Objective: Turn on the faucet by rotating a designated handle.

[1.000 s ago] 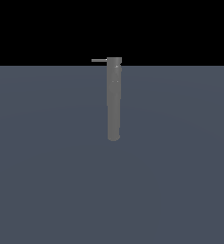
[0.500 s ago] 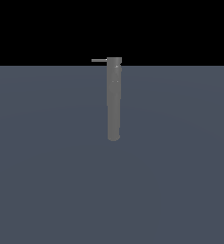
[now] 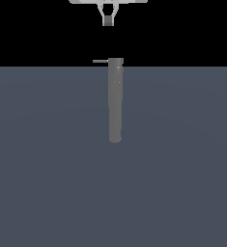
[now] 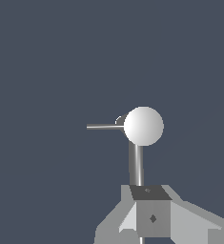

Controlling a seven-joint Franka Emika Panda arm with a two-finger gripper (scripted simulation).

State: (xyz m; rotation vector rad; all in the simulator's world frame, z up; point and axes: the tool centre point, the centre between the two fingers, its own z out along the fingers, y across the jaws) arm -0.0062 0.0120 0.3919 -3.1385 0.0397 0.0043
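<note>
One gap matters: your gripper (image 3: 107, 21) hangs well above the faucet (image 3: 115, 101) cap with nothing in the jaws, opening can't be judged, and the handle (image 3: 100, 61) juts level toward the exterior view's left, so you'd descend offset that way.

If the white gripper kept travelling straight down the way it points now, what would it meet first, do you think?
Probably the wide cap atop the long grey cylindrical faucet, directly below the gripper; the thin side handle lies close by, and depth is unclear.
</note>
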